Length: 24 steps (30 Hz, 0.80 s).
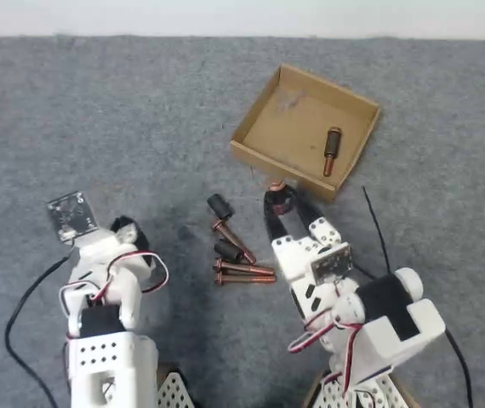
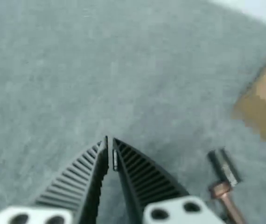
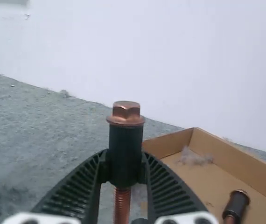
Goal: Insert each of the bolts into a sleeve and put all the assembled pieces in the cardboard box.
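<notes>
My right gripper is shut on a black sleeve with a copper bolt through it, held upright just in front of the cardboard box. One assembled piece lies inside the box, the same piece showing beyond the right gripper. On the carpet lie loose black sleeves and three bare copper bolts. My left gripper is shut and empty over bare carpet, left of the pile; a loose sleeve and a bare bolt lie to its right.
Grey carpet covers the whole work surface. A white wall runs behind it. The box corner lies beyond the left gripper. A black cable trails right of the right arm. Open carpet stretches left of the box.
</notes>
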Tool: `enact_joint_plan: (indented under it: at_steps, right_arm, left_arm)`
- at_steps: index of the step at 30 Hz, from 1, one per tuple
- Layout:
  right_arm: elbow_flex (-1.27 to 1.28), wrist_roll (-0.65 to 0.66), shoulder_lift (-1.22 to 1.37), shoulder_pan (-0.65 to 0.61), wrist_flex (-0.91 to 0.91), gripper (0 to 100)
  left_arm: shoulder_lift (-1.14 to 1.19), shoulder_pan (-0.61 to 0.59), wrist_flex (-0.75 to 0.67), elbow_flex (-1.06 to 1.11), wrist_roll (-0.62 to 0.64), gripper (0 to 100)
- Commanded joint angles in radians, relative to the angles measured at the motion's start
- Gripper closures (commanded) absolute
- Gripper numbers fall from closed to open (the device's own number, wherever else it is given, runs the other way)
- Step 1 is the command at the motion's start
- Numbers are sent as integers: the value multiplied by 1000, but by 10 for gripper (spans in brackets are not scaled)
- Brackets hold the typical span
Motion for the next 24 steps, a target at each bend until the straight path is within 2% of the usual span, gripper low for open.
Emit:
enact_joint_plan:
  at_steps: [1,9,14,19,24]
  right_arm:
    - [-123,-9,-45,93,-12,993]
    - [-336,0,-45,260,48,993]
    - [-529,58,-45,277,318,993]
    - [-683,58,-45,269,542,993]
    - [-847,55,-45,277,842,993]
  left_arm:
    - [-20,-15,-81,21,-2,988]
    - [-20,-3,-95,31,-2,988]
    - [-20,-3,-98,31,-2,988]
    - [-20,-3,-98,31,-2,988]
    - [-20,-3,-98,31,-2,988]
